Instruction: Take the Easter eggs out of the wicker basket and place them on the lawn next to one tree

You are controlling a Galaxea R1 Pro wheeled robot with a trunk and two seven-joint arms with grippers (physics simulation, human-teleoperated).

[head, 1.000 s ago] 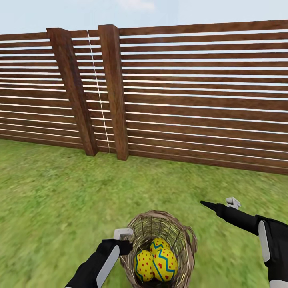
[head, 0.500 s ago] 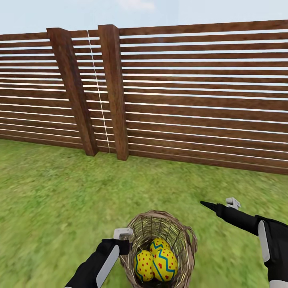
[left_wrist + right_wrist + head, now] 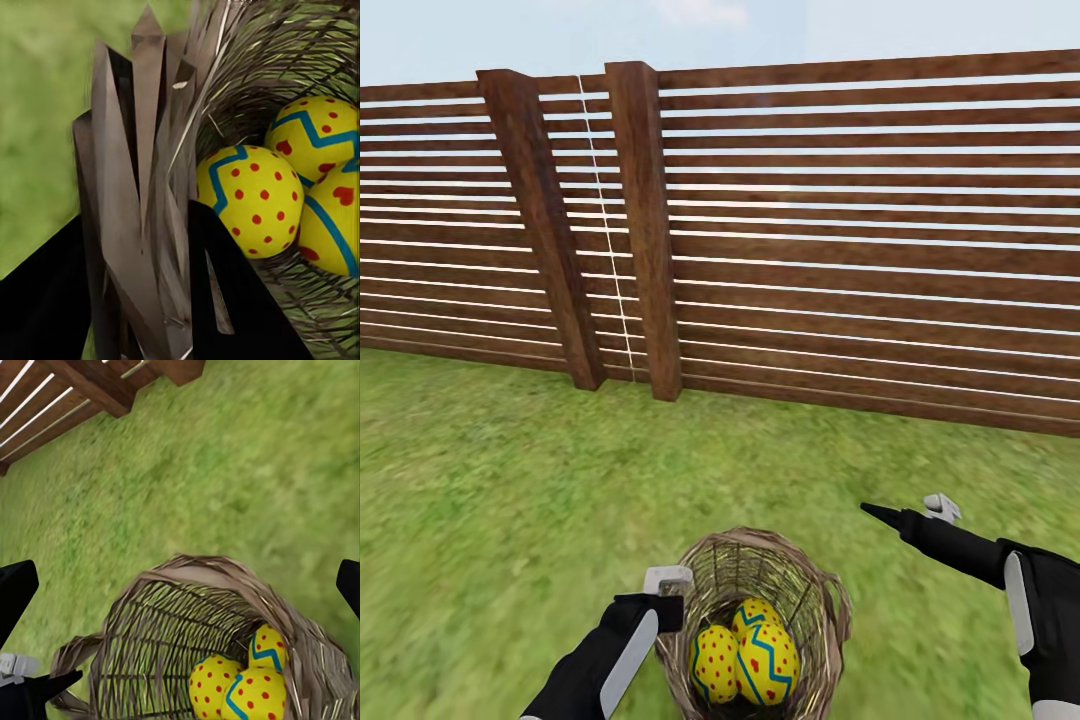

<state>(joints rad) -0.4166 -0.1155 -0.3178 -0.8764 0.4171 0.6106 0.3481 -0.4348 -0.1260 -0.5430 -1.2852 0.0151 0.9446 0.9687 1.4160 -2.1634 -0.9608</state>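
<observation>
The wicker basket [image 3: 800,590] is tilted above the lawn [image 3: 510,480] just in front of me. All three Easter eggs [image 3: 765,660] lie together inside it, yellow with red dots and blue zigzags. My left gripper [image 3: 672,603] is shut on the wicker basket's rim; in the left wrist view the woven wall [image 3: 142,187] is pinched between the black fingers [image 3: 240,300], with the eggs [image 3: 251,199] beside them. My right gripper [image 3: 905,510] hovers open to the basket's right, holding nothing, above the basket [image 3: 187,615]. The tree is out of view.
A tall brown slatted wooden fence [image 3: 860,250] with two thick posts [image 3: 645,230] runs across the back of the lawn. Open grass lies to the left and right of the basket.
The basket has shifted slightly toward me in the left gripper's grip, and the eggs have moved with it. The right arm has stayed put.
</observation>
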